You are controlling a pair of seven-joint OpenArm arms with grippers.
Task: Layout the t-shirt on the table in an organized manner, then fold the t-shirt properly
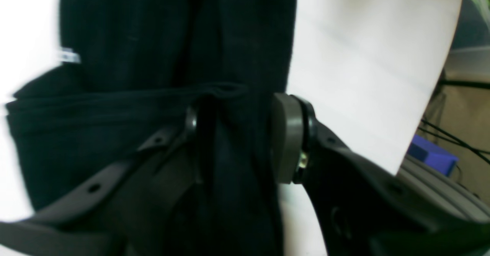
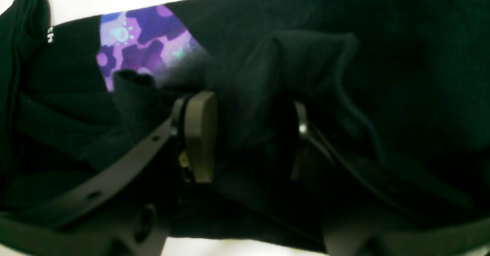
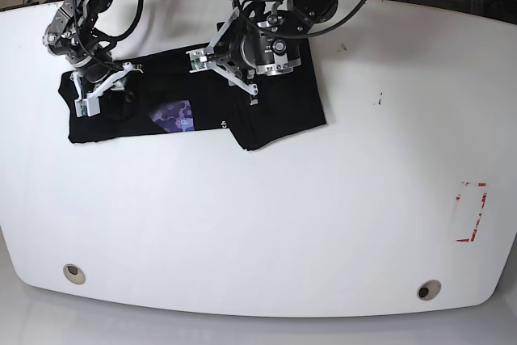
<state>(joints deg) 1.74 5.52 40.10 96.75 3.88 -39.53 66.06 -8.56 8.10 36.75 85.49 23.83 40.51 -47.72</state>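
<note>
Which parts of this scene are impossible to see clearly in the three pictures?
- Left wrist view: the left gripper straddles black t-shirt cloth; motion blur hides whether it pinches.
- Right wrist view: the far finger of the right gripper is buried in folds.
- Base view: the print is mostly covered by folded cloth; the small dark mark on the table is too small to identify.

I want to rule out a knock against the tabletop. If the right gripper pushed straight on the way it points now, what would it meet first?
Most likely the t-shirt itself: the right gripper has a fold of black fabric between its jaws, and more cloth lies bunched ahead. The table lies under the cloth; depth is unclear.
</note>
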